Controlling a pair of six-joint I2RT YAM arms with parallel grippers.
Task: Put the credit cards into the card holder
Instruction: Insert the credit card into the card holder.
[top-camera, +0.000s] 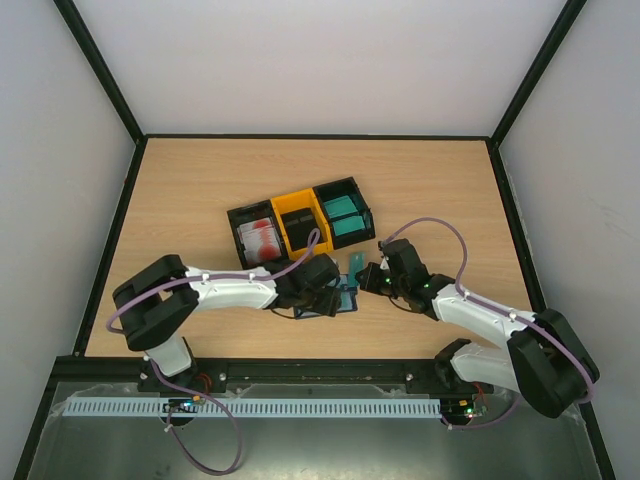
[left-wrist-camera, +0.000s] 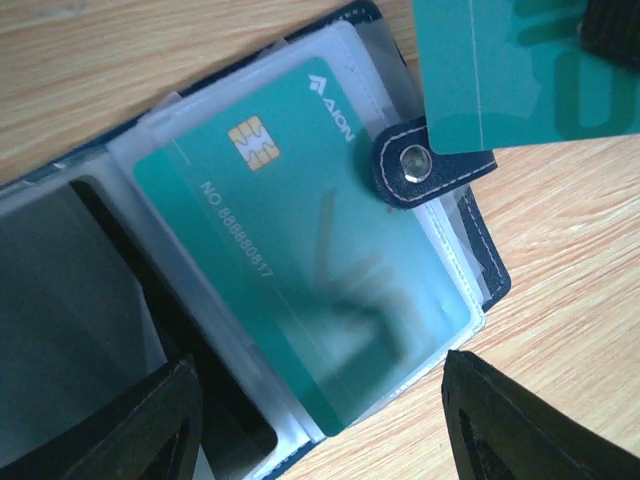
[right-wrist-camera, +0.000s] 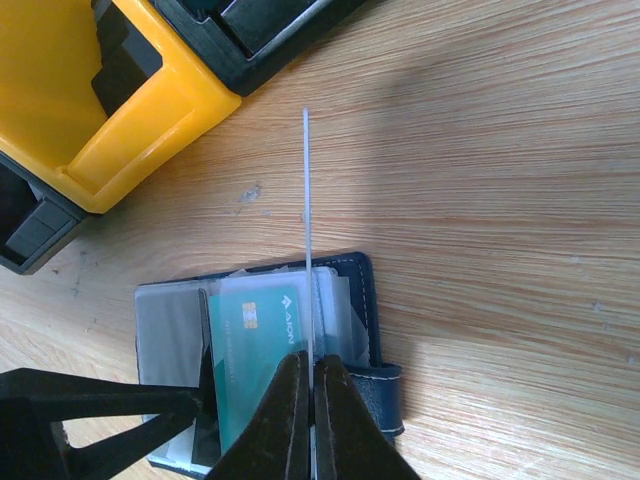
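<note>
Dark navy folding card holder lies open and flat on the pale wooden table, at 6 o'clock of the row of black and yellow open-top bins in the overhead view. Its top clear sleeve already carries a teal chip card. The snap tab is folded inward.

Left gripper hangs over the holder, jaws spread wide to either side of the loaded sleeve, grasping nothing. Cannot tell whether it presses the sleeves down.

Right gripper is clenched on a thin teal plastic credit card, pinched across its flat faces at the near end. The card is seen edge-on above the holder's tab side. From the left wrist it shows at 1 o'clock, over the tab.

More cards wait in the bins: a white-and-red stack and a teal stack.

Handling, as judged: the card is light, stiff with a little flex, and slick-faced. A firm pinch on one short end looks best, leaving the leading edge free. The holder is light, with limp sleeves, and likely to skid or fold shut. It wants holding down on the navy cover while the sleeve mouth is kept open
</note>
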